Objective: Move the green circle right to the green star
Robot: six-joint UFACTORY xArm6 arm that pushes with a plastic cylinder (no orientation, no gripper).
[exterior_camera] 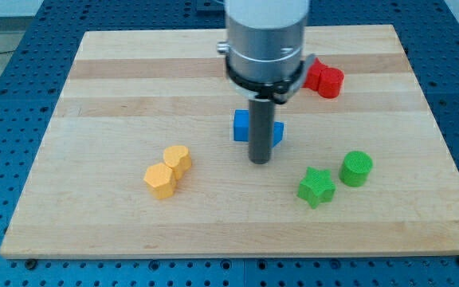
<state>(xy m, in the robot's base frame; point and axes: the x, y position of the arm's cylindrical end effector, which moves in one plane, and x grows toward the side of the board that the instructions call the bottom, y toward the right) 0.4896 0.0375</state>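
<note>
The green circle (pixel 356 168) sits at the view's lower right, just up and right of the green star (pixel 315 186), nearly touching it. My tip (pixel 260 161) is at the rod's lower end near the board's middle, left of both green blocks and about a star's width from the star. The rod stands in front of two blue blocks (pixel 241 125), hiding where they meet.
A yellow hexagon (pixel 160 180) and a second yellow block (pixel 177 159) touch at the view's left of the tip. Red blocks (pixel 324 79) sit at the upper right, partly hidden by the arm. The wooden board (pixel 134 72) lies on a blue perforated table.
</note>
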